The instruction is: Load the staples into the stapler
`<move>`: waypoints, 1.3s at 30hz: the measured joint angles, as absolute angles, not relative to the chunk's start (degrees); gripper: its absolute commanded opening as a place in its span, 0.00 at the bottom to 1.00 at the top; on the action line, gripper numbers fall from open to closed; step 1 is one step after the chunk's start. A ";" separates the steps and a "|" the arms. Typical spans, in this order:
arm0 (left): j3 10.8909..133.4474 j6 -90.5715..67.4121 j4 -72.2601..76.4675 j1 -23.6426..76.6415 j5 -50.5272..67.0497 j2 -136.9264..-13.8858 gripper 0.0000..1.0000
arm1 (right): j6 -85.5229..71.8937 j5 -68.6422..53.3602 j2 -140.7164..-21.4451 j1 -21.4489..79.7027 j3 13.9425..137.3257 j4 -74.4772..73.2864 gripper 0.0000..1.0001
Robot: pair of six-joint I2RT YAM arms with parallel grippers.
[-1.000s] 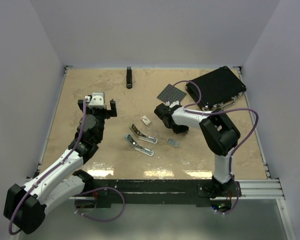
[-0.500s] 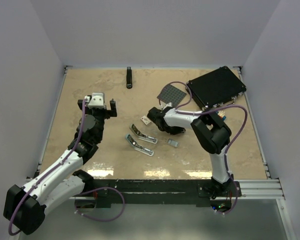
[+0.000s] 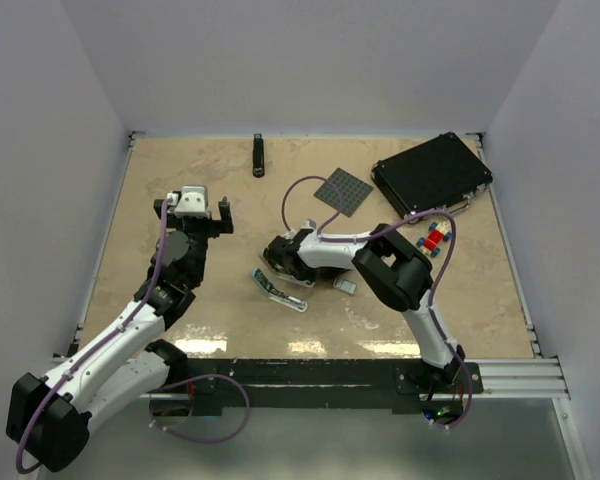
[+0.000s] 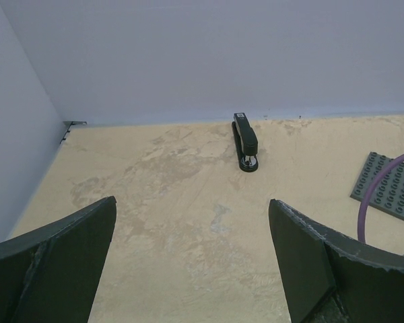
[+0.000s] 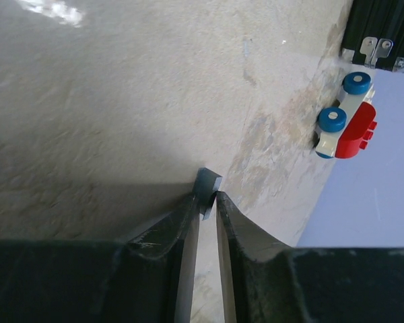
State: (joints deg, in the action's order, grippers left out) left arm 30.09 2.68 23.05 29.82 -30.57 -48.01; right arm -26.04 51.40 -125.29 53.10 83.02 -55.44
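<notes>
Two long staplers lie open on the table. The near one (image 3: 280, 292) shows in full, and the far one is mostly under my right gripper (image 3: 277, 255). In the right wrist view my right gripper (image 5: 207, 196) is shut on a small grey-blue strip of staples (image 5: 208, 183), pinched at the fingertips. The small grey-blue tray (image 3: 347, 286) lies just right of the staplers. The tiny white box is hidden behind the right arm. My left gripper (image 3: 195, 210) is open and empty to the left, seen wide apart in its wrist view (image 4: 192, 208).
A slim black stapler (image 3: 259, 155) lies at the back wall, also in the left wrist view (image 4: 246, 142). A grey studded plate (image 3: 342, 190) and a black case (image 3: 432, 175) sit at the back right. Red-and-blue toy bricks (image 3: 437, 238) lie near the case, also in the right wrist view (image 5: 347, 114).
My right gripper has swung left from near the studded plate, past the white box, to over the far stapler. The left arm has not moved.
</notes>
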 measured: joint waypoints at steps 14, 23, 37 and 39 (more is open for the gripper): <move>30.09 2.66 23.03 30.15 -30.24 -47.99 1.00 | -25.04 40.86 -116.25 53.12 82.94 -49.80 0.29; 30.09 2.63 23.03 30.17 -30.11 -48.34 1.00 | -26.44 30.22 -106.06 45.15 76.40 -42.50 0.41; 30.09 2.63 23.03 30.41 -29.58 -48.75 1.00 | -26.30 14.48 -105.69 37.28 71.50 -37.23 0.35; 30.09 2.63 23.03 30.41 -29.56 -48.75 1.00 | -26.26 13.56 -106.67 36.97 71.50 -36.80 0.32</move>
State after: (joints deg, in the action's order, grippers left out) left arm 30.09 2.63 23.03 30.41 -29.56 -48.75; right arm -26.26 13.56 -106.67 36.97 71.50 -36.80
